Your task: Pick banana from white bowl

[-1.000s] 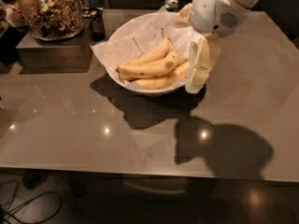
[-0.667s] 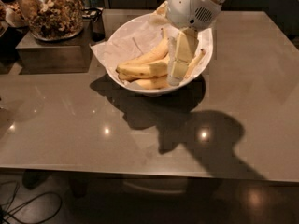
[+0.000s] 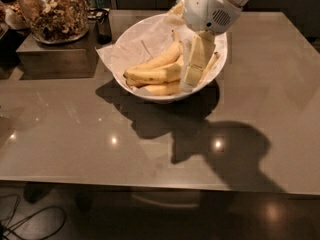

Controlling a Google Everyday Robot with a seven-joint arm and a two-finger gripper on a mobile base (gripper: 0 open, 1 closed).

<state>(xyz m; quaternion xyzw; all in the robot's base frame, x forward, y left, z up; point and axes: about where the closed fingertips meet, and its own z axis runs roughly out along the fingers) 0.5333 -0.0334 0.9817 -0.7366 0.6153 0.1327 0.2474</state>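
Observation:
The white bowl, lined with crinkled white paper, stands at the back middle of the table and holds several yellow bananas. The plump banana lies across the middle of the bowl, with a slimmer one behind it and another in front. My gripper hangs from the white arm and points down into the right half of the bowl. It is open and empty, with its fingers near the plump banana's right end. The bananas' right ends are partly hidden behind it.
A glass jar of brown snacks stands on a grey box at the back left. A small dark cup sits between the jar and the bowl. The brown table reaches forward to its front edge.
My gripper has moved left from the bowl's right rim to over the inside of the bowl, near the bananas. The bananas and the bowl have not moved.

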